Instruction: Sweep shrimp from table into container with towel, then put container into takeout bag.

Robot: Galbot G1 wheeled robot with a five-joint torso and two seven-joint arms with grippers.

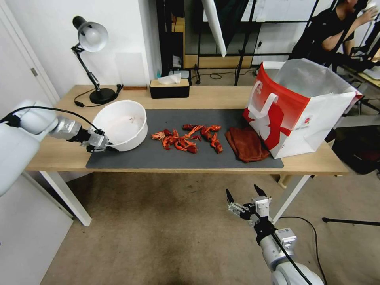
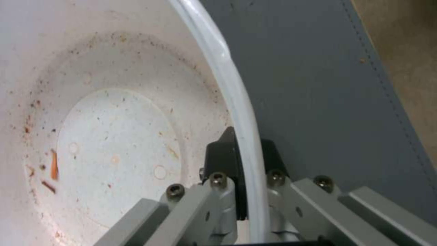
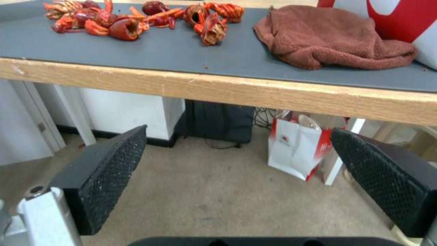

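Shrimp (image 1: pixel 188 137), spiny, lie beside nubby folded towel (image 1: pixel 247 143).

Beige carpeted floor (image 1: pixel 158 237) spreads below, scuffed dark at six o'clock. A white wall (image 1: pixel 122 35) stands at eleven o'clock, a silver-shaded black desk lamp (image 1: pixel 92 59) before it. At twelve o'clock sits a black tissue box (image 1: pixel 169 88); black metal shelving (image 1: pixel 245 35) rises behind.
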